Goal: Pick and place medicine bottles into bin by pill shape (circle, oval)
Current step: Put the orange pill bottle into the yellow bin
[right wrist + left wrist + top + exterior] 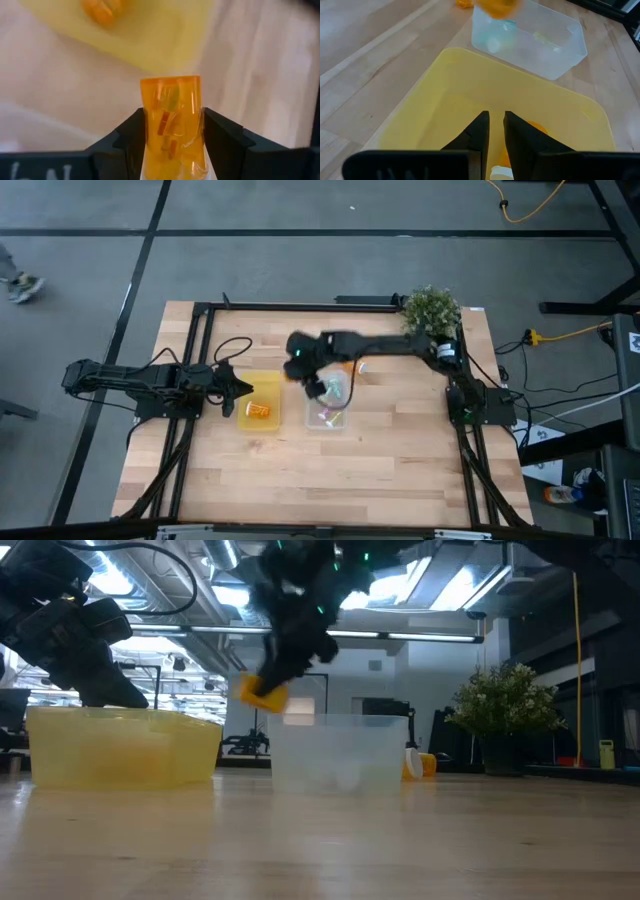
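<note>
I see a wooden table (380,450) bearing the yellow tray (259,401), clear tray (325,418), potted plant (431,309) and loose orange bottles (421,764).

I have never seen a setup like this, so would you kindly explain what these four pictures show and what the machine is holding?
These are four views of one table with two robot arms. One camera looks straight down, one looks level across the tabletop, and one sits on each wrist. On the wooden table stand a yellow tray with an orange bottle lying in it, a clear tray, two more bottles and a potted plant. The right claw is shut on an orange pill bottle, held above the table near the clear tray. The left claw, fingers nearly together and empty, waits over the yellow tray.
</note>
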`<state>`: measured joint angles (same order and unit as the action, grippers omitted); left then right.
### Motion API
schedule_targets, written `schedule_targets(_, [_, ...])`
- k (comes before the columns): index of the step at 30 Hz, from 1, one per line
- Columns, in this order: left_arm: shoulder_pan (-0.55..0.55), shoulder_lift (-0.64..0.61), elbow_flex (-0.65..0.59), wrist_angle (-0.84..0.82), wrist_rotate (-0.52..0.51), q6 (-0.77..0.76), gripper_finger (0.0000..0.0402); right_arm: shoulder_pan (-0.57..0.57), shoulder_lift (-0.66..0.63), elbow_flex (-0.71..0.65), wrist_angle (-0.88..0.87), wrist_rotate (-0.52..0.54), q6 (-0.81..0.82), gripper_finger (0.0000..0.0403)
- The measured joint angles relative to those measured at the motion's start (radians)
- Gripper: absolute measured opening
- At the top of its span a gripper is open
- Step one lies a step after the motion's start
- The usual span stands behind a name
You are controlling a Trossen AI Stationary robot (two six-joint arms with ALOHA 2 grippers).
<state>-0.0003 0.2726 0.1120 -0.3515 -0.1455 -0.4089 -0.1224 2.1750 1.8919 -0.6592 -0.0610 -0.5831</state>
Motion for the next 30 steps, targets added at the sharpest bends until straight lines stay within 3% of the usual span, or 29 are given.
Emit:
schedule_targets(3, [0.000, 0.000, 0.000, 0.000, 0.000, 0.000, 0.0050, 0.067, 0.000, 0.001, 0.114, 0.028, -0.001, 0.0173])
schedule_targets(11, [0.000, 0.000, 0.000, 0.000, 0.000, -0.001, 0.0050, 0.166, 0.053, 0.002, 0.329, -0.020, -0.001, 0.0173])
schedule_targets(21, [0.000, 0.000, 0.000, 0.002, 0.001, -0.001, 0.0050, 0.206, 0.109, 0.002, 0.424, 0.014, -0.035, 0.0174])
schedule_targets(30, [0.000, 0.000, 0.000, 0.002, 0.001, -0.001, 0.0050, 0.211, 0.110, 0.001, 0.484, 0.015, -0.022, 0.0228])
